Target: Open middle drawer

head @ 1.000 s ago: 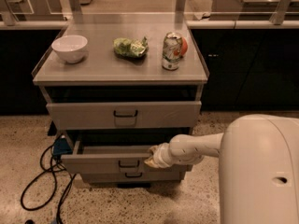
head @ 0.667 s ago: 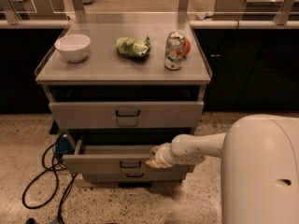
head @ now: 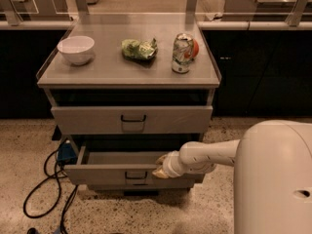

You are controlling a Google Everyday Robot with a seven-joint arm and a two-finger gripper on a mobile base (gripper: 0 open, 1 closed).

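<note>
The middle drawer is a wide, shallow grey metal drawer with a small black loop handle. It stands pulled partly out of the cabinet, and its plain grey inside shows. My gripper is at the end of a white arm that reaches in from the right. It is at the top edge of the drawer's front, just right of the handle.
The taller drawer above is closed. On the cabinet top are a white bowl, a green bag and a can. Black cables lie on the floor at the left. My white base fills the lower right.
The view has shifted slightly. The drawer is pulled out a little further than before, with the gripper at the same spot on its front.
</note>
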